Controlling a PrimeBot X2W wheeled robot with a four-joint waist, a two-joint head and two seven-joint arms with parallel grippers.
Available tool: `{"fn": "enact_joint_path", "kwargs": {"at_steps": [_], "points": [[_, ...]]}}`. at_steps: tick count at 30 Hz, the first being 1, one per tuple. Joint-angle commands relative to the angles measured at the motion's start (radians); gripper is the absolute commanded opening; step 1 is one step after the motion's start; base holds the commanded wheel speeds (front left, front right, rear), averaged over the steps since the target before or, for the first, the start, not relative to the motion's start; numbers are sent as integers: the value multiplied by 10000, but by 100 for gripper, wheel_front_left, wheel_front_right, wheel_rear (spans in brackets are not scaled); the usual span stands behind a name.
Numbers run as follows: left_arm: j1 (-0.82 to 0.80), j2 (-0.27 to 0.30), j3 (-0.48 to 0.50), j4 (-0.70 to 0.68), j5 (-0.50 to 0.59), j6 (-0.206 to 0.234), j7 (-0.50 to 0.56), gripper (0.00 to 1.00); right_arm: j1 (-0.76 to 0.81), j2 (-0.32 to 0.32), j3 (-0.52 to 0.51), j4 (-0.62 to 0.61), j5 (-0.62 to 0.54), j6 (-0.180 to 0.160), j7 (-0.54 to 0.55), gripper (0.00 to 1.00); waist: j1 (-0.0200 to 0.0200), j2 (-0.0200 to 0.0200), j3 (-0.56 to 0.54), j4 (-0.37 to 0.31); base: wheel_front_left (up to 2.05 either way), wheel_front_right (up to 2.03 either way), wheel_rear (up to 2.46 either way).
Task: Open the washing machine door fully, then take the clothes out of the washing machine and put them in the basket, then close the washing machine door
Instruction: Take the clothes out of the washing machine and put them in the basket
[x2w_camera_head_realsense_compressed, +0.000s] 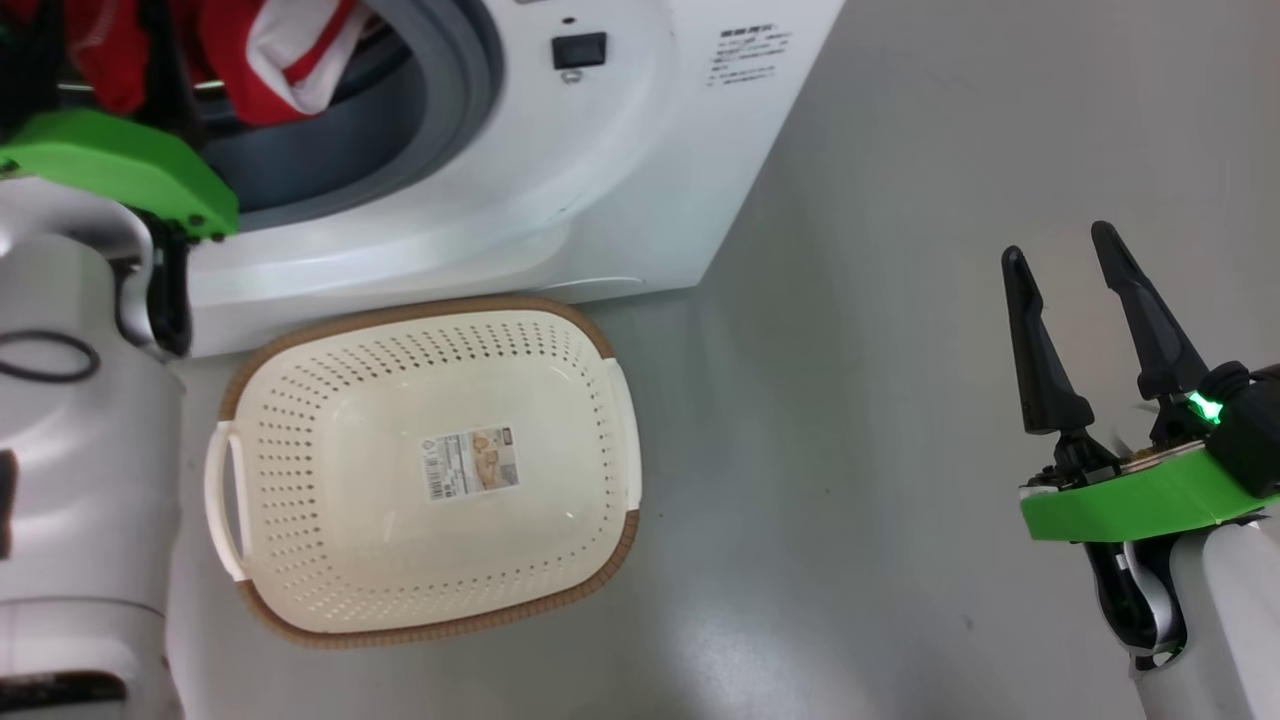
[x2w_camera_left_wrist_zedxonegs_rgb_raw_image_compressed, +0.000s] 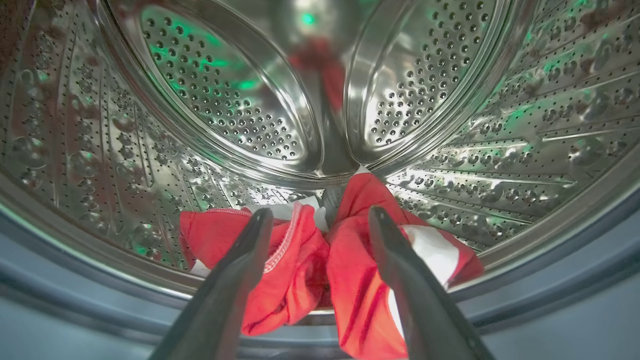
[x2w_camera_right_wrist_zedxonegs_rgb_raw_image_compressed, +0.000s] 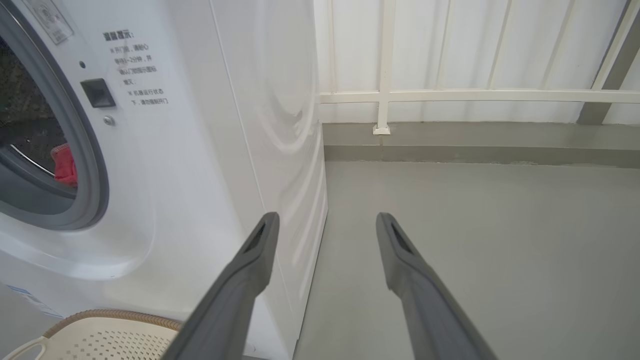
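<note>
The white washing machine (x2w_camera_head_realsense_compressed: 560, 190) stands at the top of the head view with its mouth uncovered; its door is out of view. Red and white clothes (x2w_camera_head_realsense_compressed: 270, 60) lie at the lip of the steel drum (x2w_camera_left_wrist_zedxonegs_rgb_raw_image_compressed: 225, 95). In the left wrist view my left gripper (x2w_camera_left_wrist_zedxonegs_rgb_raw_image_compressed: 320, 220) is open at the drum's mouth, its fingertips on either side of the clothes (x2w_camera_left_wrist_zedxonegs_rgb_raw_image_compressed: 300, 260), not closed on them. The cream basket (x2w_camera_head_realsense_compressed: 420, 470) sits empty on the floor in front of the machine. My right gripper (x2w_camera_head_realsense_compressed: 1060, 260) hangs open over bare floor at the right, holding nothing.
The grey rubber ring (x2w_camera_head_realsense_compressed: 440, 90) frames the drum opening. A white railing and wall (x2w_camera_right_wrist_zedxonegs_rgb_raw_image_compressed: 450, 95) stand beyond the machine's right side. Grey floor (x2w_camera_head_realsense_compressed: 900, 300) spreads to the right of the machine and basket.
</note>
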Motion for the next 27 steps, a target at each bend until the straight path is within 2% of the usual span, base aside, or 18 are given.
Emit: {"fn": "enact_joint_path", "kwargs": {"at_steps": [1,4,10,23,24,26,27], "points": [[-285,591,66,47,181,109,-78,100,-14,-130,253,-258,128,65,-63,100,0,-1,168,-160,0,0,0],[-563,741,1,415,272,237,-77,100,-54,-131,315,-238,169,65,-63,100,0,-1,267,-241,0,0,0],[-1197,1101,-92,1528,413,787,396,100,-169,-97,459,-202,278,65,-63,100,0,-1,439,-424,0,0,0],[-1764,1424,-816,2609,876,1094,2095,100,-389,-26,619,-135,407,65,-63,100,0,-1,704,-635,0,0,0],[-1791,1437,-890,2629,932,1135,2191,87,-405,-20,627,-132,418,65,-63,100,0,-1,722,-639,0,0,0],[-1841,1462,-1067,2647,1076,1228,2215,0,-432,-8,639,-116,441,65,-63,100,0,-1,750,-643,0,0,0],[-1863,1474,-1122,2653,1119,1299,2201,0,-441,1,641,-104,449,65,-63,100,0,-1,758,-644,0,0,0]]}}
